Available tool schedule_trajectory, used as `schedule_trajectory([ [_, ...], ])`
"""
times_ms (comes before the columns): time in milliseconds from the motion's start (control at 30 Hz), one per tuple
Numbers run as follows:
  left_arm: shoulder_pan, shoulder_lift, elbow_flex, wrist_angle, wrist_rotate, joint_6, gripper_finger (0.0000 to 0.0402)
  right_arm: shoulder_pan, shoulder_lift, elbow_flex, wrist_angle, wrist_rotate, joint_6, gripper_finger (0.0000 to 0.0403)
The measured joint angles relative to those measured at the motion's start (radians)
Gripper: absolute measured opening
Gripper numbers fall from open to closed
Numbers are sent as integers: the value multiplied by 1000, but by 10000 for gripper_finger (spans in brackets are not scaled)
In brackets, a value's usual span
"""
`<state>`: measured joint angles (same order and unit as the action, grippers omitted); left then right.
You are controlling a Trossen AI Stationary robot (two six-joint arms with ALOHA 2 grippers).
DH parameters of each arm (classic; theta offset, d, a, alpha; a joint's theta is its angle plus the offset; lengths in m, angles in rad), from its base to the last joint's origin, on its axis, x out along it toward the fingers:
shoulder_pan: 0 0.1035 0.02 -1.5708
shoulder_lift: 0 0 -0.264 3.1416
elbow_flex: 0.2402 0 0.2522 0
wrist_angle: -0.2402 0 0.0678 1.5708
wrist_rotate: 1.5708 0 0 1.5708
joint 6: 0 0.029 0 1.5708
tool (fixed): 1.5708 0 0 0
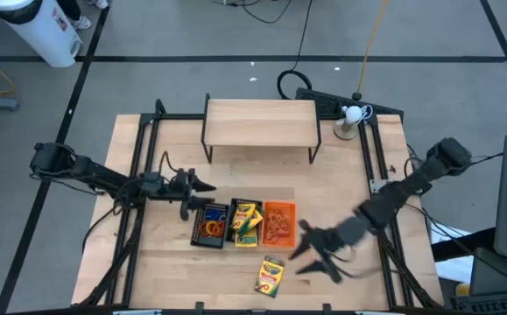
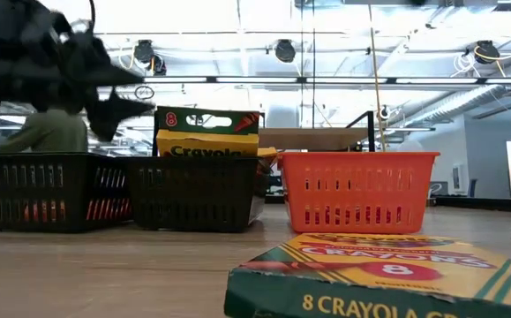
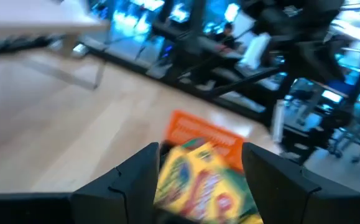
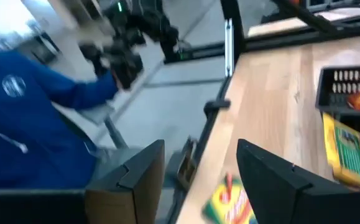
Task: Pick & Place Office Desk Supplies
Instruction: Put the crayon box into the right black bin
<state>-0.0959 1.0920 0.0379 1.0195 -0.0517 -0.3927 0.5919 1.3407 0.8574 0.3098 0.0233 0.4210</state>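
Three mesh trays stand in a row mid-table: a black one (image 1: pixel 209 226) with rubber bands, a black one (image 1: pixel 245 221) with crayon boxes (image 2: pixel 206 134) standing in it, and an orange one (image 1: pixel 278 221). Another crayon box (image 1: pixel 270 276) lies flat near the front edge. My left gripper (image 1: pixel 207 196) hovers open just left of the trays, fingers level; its wrist view shows a crayon box (image 3: pixel 198 183) and the orange tray (image 3: pixel 207 137) beyond the fingers. My right gripper (image 1: pixel 306 254) hangs open above the table, right of the loose box, holding nothing.
A light wooden shelf (image 1: pixel 260 122) stands at the back, a white ball on a stand (image 1: pixel 352 114) at the back right. Black frame rails run along both table sides. A person in blue (image 4: pixel 30 124) shows beyond the table's front edge. Bare wood lies front left.
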Motion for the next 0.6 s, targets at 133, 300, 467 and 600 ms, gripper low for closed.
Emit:
schedule_trajectory([
  [133,-149,0,90,-15,-84,77,230,160,-66,0,-122,223,-31,182],
  [300,-317,61,321,-207,-182,163,230,262,-50,-16,-98,312,-102,180],
  [467,-434,218,606,-436,-301,231,230,269,-20,-89,-44,269,-46,177],
  [600,-475,337,787,-675,-356,213,230,265,-17,-153,-17,377,-10,173],
])
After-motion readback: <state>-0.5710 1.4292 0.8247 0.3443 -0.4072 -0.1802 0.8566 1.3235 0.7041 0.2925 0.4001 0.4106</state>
